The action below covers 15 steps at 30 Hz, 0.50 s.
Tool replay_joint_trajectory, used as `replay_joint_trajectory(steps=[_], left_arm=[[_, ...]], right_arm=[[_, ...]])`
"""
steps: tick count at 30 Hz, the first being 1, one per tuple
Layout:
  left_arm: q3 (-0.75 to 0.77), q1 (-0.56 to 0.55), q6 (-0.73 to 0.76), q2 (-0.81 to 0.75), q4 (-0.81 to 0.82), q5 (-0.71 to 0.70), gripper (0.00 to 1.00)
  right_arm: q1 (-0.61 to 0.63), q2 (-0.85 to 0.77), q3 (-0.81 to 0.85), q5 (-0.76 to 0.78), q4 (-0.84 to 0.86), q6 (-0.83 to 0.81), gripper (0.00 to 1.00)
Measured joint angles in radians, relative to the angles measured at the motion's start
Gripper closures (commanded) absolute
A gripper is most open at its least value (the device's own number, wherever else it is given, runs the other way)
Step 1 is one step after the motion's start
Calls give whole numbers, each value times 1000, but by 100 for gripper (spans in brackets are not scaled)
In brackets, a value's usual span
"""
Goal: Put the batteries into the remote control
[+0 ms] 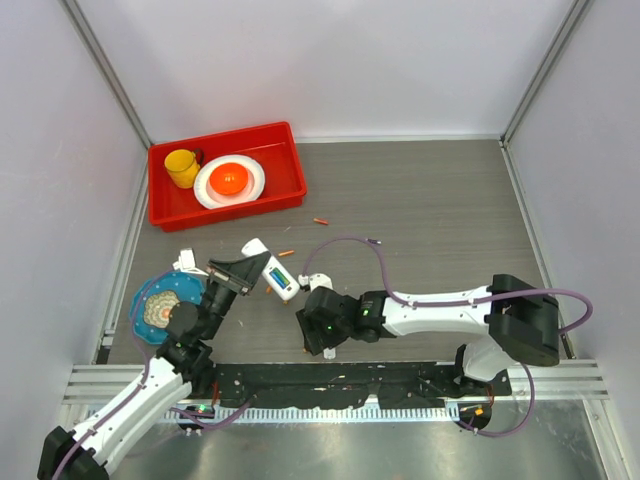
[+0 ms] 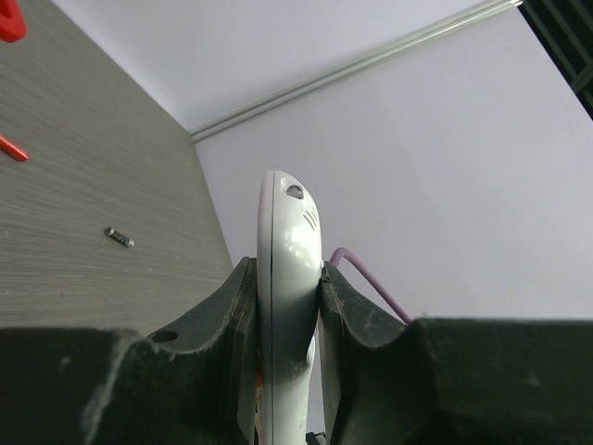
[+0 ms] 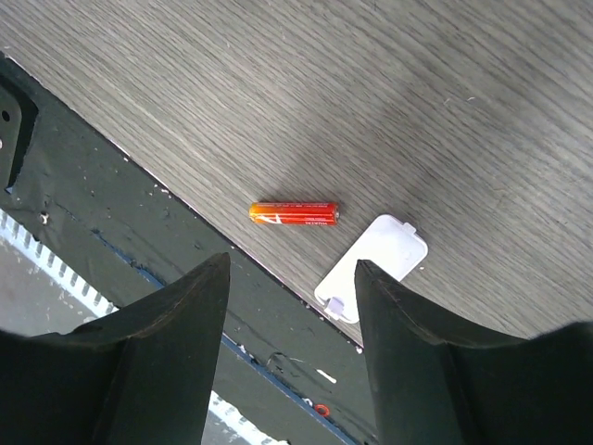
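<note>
White remote control [image 2: 289, 278], lower end hidden, clamped between the left fingers [image 2: 218, 338]; right fingers [image 3: 157, 343] apart above an orange battery [image 3: 293, 214].

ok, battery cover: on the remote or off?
Off. The cover lies flat on the table beside an orange battery, below the open right gripper; the remote sits clamped in the left gripper, apart from it.

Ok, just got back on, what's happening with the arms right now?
The left hand is shut on the remote control, gripping it edge-on between its fingers. The right hand is open and empty, hovering over an orange battery that lies beside the white cover near the table's front edge. Other loose batteries lie farther out. Whether any battery is in the remote does not show.
</note>
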Motion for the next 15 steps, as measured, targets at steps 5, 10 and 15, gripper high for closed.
replay_joint_trajectory(steps=[5,10,15], left_arm=[[0,0,0,-2,-39,0,100],[0,0,0,4,-43,0,100],[0,0,0,16,-43,0,100]], right_arm=[[25,6,0,48,-8,20,38],[39,23,0,89,-47,32,38],[40,26,0,108,-65,42,38]])
